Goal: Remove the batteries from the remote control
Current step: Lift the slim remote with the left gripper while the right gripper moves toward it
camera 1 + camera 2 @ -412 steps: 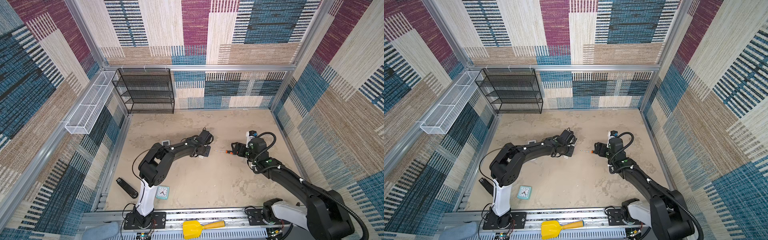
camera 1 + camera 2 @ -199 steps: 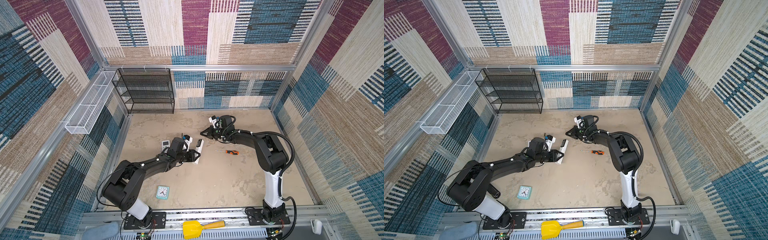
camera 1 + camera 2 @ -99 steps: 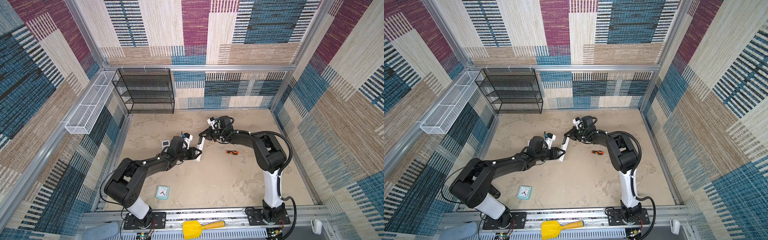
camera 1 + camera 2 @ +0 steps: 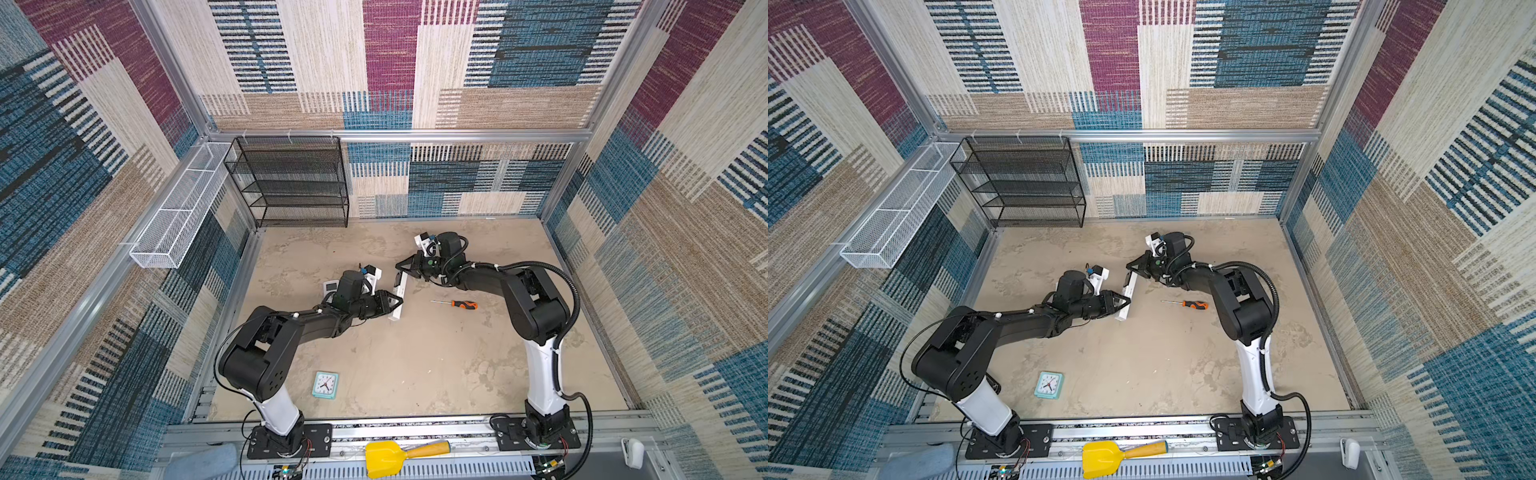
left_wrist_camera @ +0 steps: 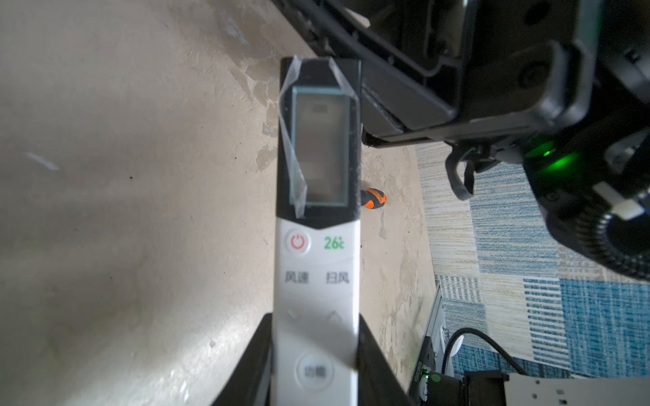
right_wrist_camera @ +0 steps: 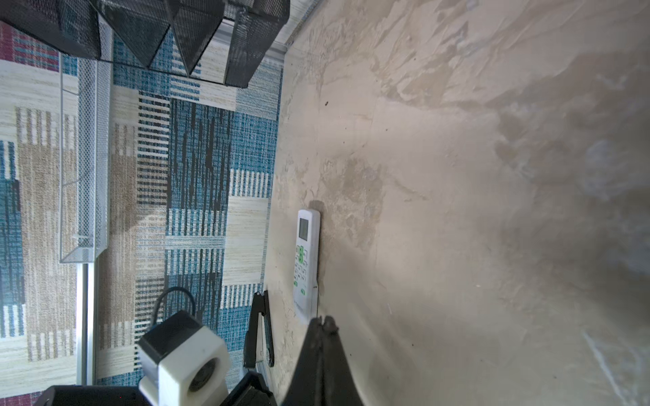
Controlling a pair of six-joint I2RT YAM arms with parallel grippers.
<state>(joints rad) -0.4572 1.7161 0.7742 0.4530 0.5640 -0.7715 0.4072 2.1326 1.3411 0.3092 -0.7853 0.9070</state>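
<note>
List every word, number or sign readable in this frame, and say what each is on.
"26°c", green: remote control, by its display.
Red power sign: power button beside that number.
"风速", "扫风": next row on the same remote.
"功能": round button, somewhat blurred.
Too small to read: button labels on the second remote, numerals on the alarm clock.

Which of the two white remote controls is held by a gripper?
The narrow remote with the black screen end, clamped in the left gripper. The other remote, with green buttons, lies free on the table.
</note>
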